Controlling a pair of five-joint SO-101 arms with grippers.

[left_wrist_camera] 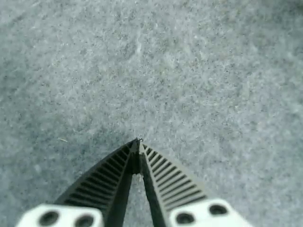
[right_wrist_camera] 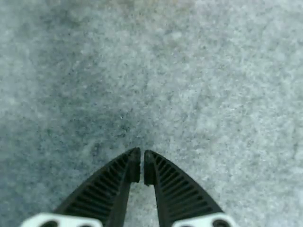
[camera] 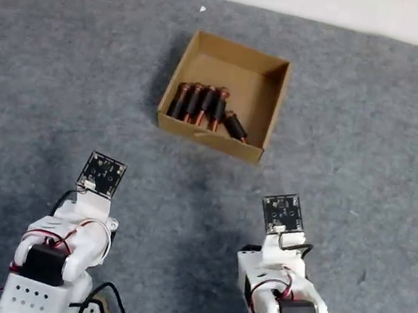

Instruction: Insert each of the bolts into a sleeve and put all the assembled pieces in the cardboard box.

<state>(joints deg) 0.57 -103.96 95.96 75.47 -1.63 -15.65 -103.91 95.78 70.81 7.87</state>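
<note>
On the grey worktop [camera: 48, 55], the cardboard box [camera: 279, 104] sits toward the far edge. Its assembled pieces [camera: 205, 107] lie in a left-to-right row, ahead between my left claw [left_wrist_camera: 138, 144] and right claw [right_wrist_camera: 142, 153], both pressed together, empty.

The high camera looks down over the table [camera: 378, 113]. The wrist cameras sit close behind left gripper [left_wrist_camera: 138, 143] and right gripper [right_wrist_camera: 142, 161], facing that table.

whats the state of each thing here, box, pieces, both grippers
cardboard box: upright, open on top, holding the pieces
assembled pieces: five, lying in the box along its wall nearest the arms
left gripper: jaws shut, empty
right gripper: jaws shut, empty
</note>
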